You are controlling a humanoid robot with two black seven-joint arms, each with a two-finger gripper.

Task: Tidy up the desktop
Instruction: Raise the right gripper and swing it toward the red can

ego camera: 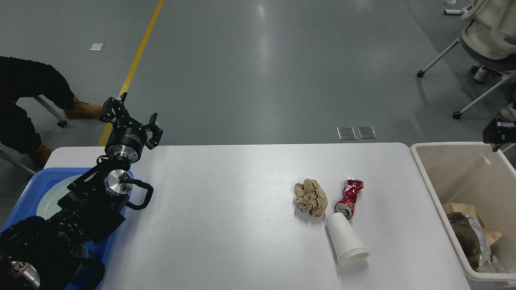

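Observation:
The white desktop (225, 201) holds three pieces of litter right of its middle: a crumpled brown paper ball (310, 197), a crushed red can (349, 198) and a white paper cup (346, 239) lying on its side. The cup's base almost touches the can. My left gripper (132, 117) hovers over the desktop's far left corner, open, with nothing between its fingers. Only a small dark part of my right gripper (499, 133) shows at the right edge, above the beige bin's far rim, and its fingers cannot be told apart.
A beige bin (427, 177) stands against the desktop's right end, with crumpled paper and foil (469, 237) inside. A blue tray (24, 189) holding a pale plate (50, 197) sits at the left, under my left arm. Seated people and chairs are at both far sides.

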